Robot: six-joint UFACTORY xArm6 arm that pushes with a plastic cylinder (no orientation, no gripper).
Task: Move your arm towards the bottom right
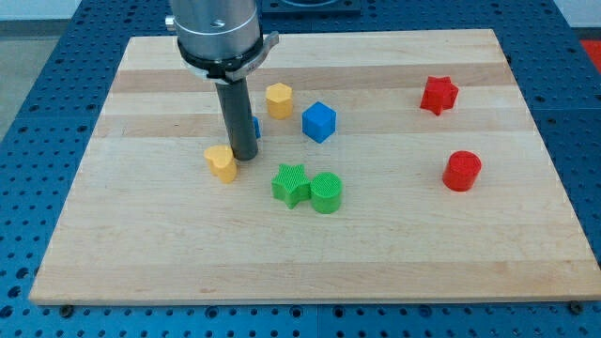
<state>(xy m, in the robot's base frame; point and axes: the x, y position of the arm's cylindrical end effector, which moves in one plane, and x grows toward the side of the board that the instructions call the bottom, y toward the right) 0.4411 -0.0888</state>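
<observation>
The table (310,253) is a light wooden board that fills most of the view, and it lies on a blue perforated surface (28,56) which shows around its edges. The arm (218,33) comes down from the view's top, left of the middle, with a grey metal collar, and it ends in a straight dark rod. There is no pincer on this arm, so nothing is clenched or released; it has only the rod. My tip (244,156) stands on the table just beside the yellow block (222,162), at that block's right side, and I cannot tell if they touch. Behind the rod a small part of a blue block (255,126) shows at the rod's right edge; its shape is hidden. The blue cube (319,121) stands to the right of the rod, and near it, toward the view's top left, is the yellow hexagonal block (279,99). Below the blue cube, toward the view's bottom, the green star block (291,184) and the green cylinder (326,192) stand side by side and seem to touch. Far on the view's right, well apart from the tip, are the red star block (439,95) near the top and the red cylinder (461,171) lower.
</observation>
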